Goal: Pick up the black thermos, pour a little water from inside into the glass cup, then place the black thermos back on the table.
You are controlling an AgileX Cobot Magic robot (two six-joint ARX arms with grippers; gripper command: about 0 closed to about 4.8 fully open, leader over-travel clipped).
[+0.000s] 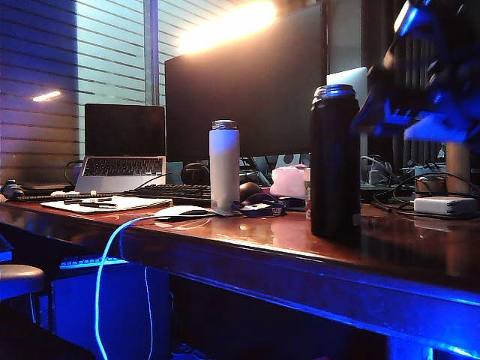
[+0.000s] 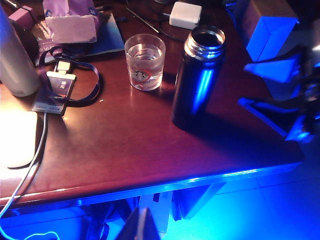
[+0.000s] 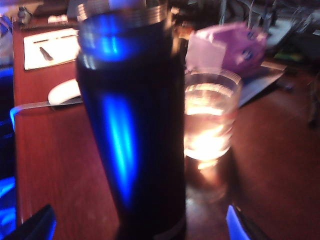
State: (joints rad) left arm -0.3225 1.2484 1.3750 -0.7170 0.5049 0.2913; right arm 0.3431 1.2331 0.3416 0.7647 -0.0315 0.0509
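The black thermos stands upright on the tabletop, lid off. My right hand hovers blurred just beside its top, jaws apart.

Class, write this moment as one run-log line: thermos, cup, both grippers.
black thermos: upright on table, uncapped | glass cup: holds water, beside thermos | right gripper: open, facing thermos, not gripping | left gripper: closed, empty

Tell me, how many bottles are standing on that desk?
2. The black thermos stands open-topped near the front edge, beside the glass cup. A slimmer white bottle stands further left, by the computer mouse. Clutter behind could hide others.
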